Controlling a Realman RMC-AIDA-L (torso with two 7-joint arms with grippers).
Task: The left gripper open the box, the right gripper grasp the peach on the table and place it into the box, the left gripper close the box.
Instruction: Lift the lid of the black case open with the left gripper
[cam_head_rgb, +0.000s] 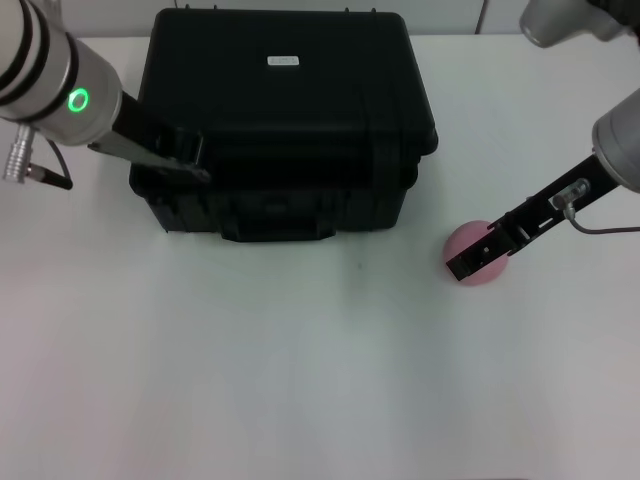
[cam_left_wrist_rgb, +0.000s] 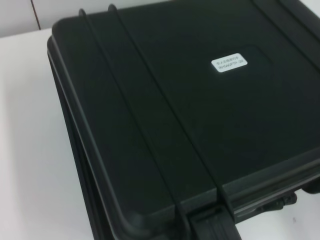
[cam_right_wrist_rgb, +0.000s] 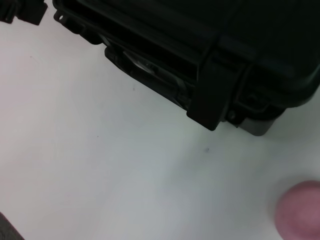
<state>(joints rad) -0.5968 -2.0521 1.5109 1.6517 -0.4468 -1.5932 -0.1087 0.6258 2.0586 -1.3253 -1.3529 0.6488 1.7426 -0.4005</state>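
The black box (cam_head_rgb: 285, 120) stands at the back of the white table (cam_head_rgb: 300, 380) with its lid partly raised; the left wrist view shows the lid top (cam_left_wrist_rgb: 190, 100) and its white label (cam_left_wrist_rgb: 229, 63). My left gripper (cam_head_rgb: 190, 160) rests against the box's front left corner, at the lid's edge. The pink peach (cam_head_rgb: 484, 276) lies on the table to the right of the box. My right gripper (cam_head_rgb: 468, 262) lies across the peach from the right, its tip over the fruit. In the right wrist view the peach (cam_right_wrist_rgb: 300, 210) shows at the picture's edge, below the box's front latch (cam_right_wrist_rgb: 215, 95).
The box's front handle (cam_head_rgb: 278, 228) and latches face me. Bare white tabletop stretches in front of the box and between the box and the peach. The table's far edge runs just behind the box.
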